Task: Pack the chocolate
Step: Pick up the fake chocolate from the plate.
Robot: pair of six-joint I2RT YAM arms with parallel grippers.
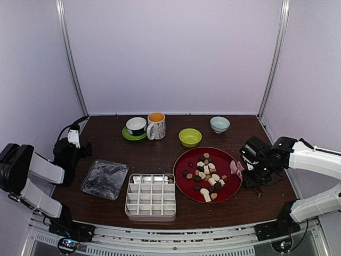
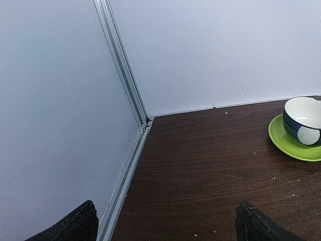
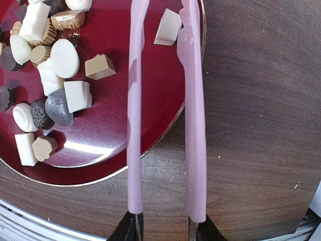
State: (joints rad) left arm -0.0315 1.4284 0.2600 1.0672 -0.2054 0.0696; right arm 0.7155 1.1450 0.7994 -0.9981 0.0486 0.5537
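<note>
My right gripper [image 3: 168, 230] pinches the tongs [image 3: 194, 125], left gripper [image 2: 165, 223] spread; a skewed squeeze may flick chocolate [image 3: 168, 27] off the plate [image 3: 115, 133].

Brown, tan, white chocolate [image 1: 206, 178]; red plate [image 1: 227, 159]; pink tongs [image 3: 134, 125]

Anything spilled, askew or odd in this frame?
Nothing much. The chocolate mostly sits on the red plate, none spilled; the mug stands upright. The right gripper holds the pink tongs squarely. Only pale crumbs speckle the table.

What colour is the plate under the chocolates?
The plate is dark red; right wrist view shows it best.
</note>
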